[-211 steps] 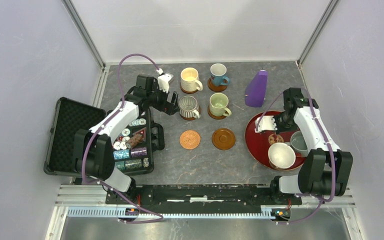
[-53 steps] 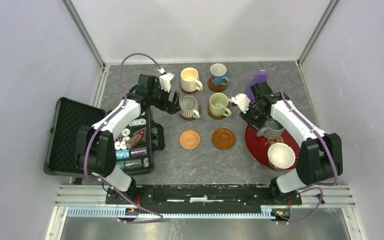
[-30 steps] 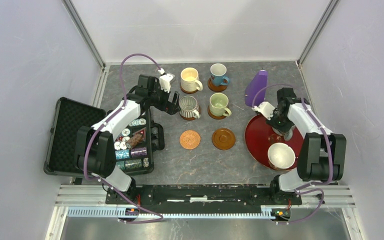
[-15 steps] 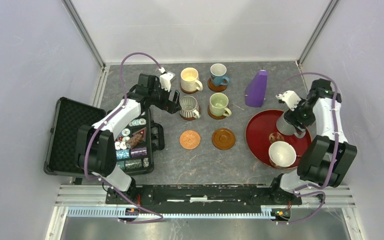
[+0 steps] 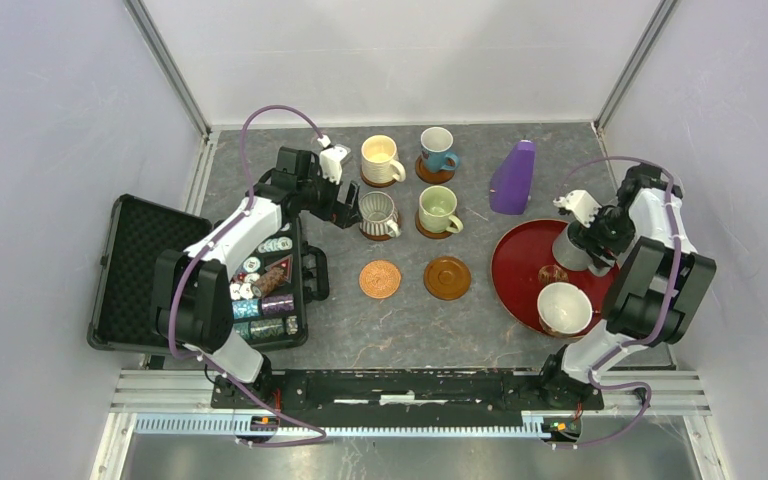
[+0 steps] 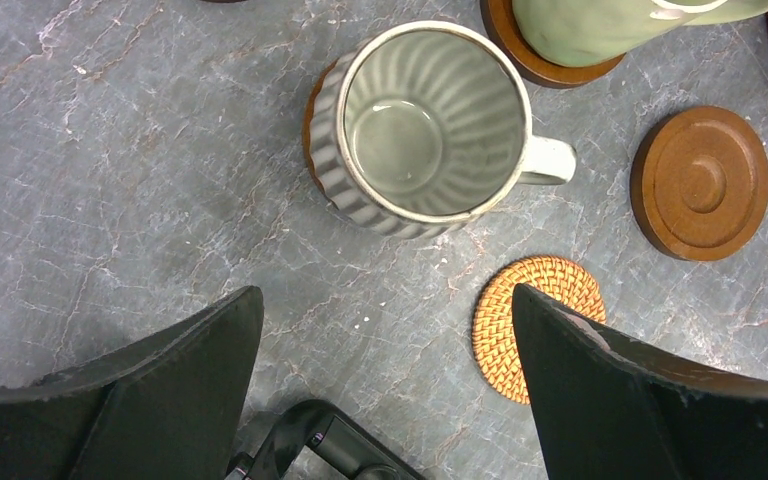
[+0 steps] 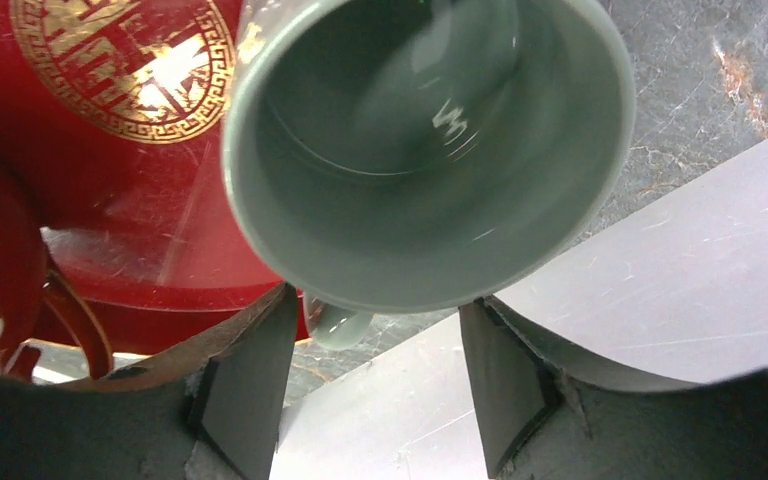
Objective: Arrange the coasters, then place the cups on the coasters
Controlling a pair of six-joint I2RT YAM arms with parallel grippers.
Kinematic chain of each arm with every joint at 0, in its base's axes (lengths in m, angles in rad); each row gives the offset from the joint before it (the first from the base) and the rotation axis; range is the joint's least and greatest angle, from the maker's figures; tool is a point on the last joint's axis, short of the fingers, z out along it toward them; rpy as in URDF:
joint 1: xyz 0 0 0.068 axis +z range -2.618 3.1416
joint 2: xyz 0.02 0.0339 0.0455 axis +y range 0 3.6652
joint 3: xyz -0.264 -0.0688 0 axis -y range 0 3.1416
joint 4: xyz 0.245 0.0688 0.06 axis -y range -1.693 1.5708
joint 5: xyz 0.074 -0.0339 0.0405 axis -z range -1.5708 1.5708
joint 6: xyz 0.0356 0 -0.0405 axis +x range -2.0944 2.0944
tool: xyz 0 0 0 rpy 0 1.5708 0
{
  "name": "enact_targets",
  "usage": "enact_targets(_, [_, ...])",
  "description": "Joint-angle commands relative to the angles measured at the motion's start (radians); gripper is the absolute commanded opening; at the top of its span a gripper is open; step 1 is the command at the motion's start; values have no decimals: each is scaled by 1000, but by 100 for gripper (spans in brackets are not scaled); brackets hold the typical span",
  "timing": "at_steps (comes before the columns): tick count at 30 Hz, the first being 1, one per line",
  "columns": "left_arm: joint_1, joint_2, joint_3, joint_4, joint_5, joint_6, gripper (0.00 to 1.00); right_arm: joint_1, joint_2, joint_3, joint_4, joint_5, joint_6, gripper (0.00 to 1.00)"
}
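The grey table carries a red tray at its right edge. The last two cups are on it: a white cup at the tray's near side and the grey-blue cup at its far side, a little right of the middle. Toward the table's far edge, the cream cup, blue cup, grey striped cup and pale green cup each stand on a coaster. Nearer the middle, the copper-orange coaster and the brown coaster lie bare.

The likeliest trouble is a poor hold on the grey-blue cup. Closing off-centre on only the rim or handle could let it tip or slip, and it is near enough to the white cup to knock it. The right arm is folded tight beside the wall, so the way out looks cramped.

The right gripper is part open and clamps nothing that I can see. The cup's near rim lies at the fingertips, and its small handle sits in the gap, apart from both. Whether the cup stands flat cannot be told. The left gripper hangs wide open and empty, just short of the grey striped cup.
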Motion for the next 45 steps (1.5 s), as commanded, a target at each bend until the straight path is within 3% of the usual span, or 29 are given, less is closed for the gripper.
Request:
enact_targets(1, [-5,-28,44,-20,-18,-11,100,-10,50,-15,30,-107,-22,64])
enact_targets(10, [-4,-41,48,-75,-37,25,100,-39,27,-124,180,-250,71,36])
enact_targets(16, [-4,-26,70,-85,-44,28,100,-45,-26,-100,140,-298,98,0])
enact_targets(24, [-5,-38,47,-41,-34,-42,100,-42,-148,7,61,-409,186,0])
enact_targets(32, [-2,-72,36,-22,-64,-75,100,93,-206,165,85,-474,454,0])
enact_targets(39, [6,-103,53,-32,-162,-124,100,434,-247,187,248,-307,773,0])
enact_targets(45, [32,-134,59,-42,-224,-173,100,716,-205,173,295,-251,874,0])
